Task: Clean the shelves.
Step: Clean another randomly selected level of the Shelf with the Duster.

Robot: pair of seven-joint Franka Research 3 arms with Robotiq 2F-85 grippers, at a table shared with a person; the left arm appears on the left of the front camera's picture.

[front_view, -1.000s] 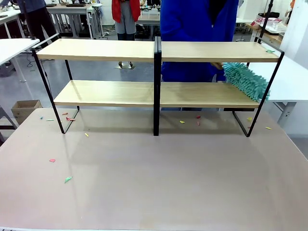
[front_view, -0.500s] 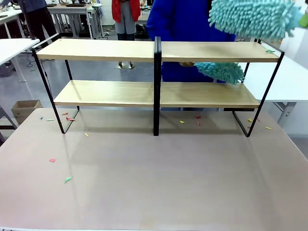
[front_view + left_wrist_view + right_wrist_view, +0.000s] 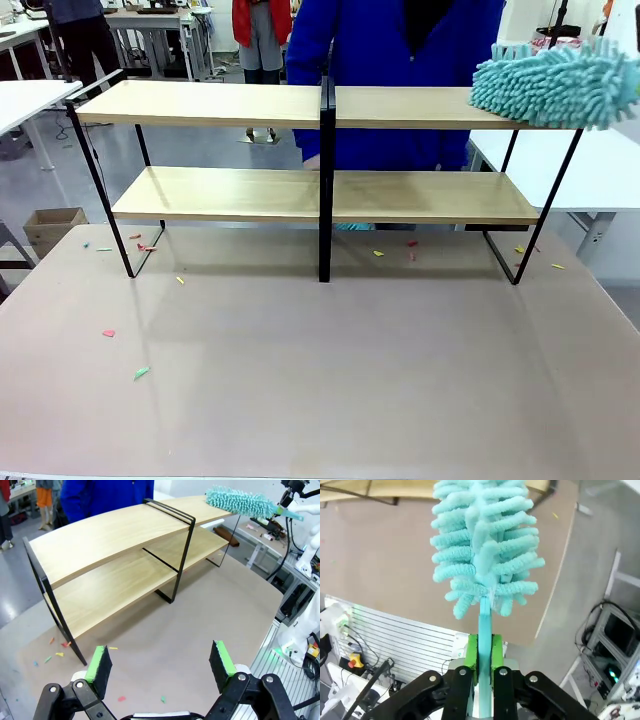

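Observation:
The shelves (image 3: 210, 103) stand across the far half of the table, two light-wood boards in a black frame; they also show in the left wrist view as shelves (image 3: 115, 532). A fluffy teal duster (image 3: 555, 85) rests over the right end of the top board, and the left wrist view has this duster (image 3: 239, 502) too. My right gripper (image 3: 484, 647) is shut on the duster's teal handle, below the duster head (image 3: 485, 545). My left gripper (image 3: 160, 662) hangs open and empty above the table, well short of the shelves.
A person in a blue top (image 3: 400, 45) stands behind the shelves, and a bit of teal (image 3: 352, 226) shows under the lower board. Small coloured scraps (image 3: 140, 373) lie on the brown table (image 3: 320, 380). White tables (image 3: 600, 160) flank it, with a cardboard box (image 3: 52, 225) at the left.
My duster came in from the upper right and lowered onto the top board's right end. The person's teal duster swept left along the lower board and is now almost hidden.

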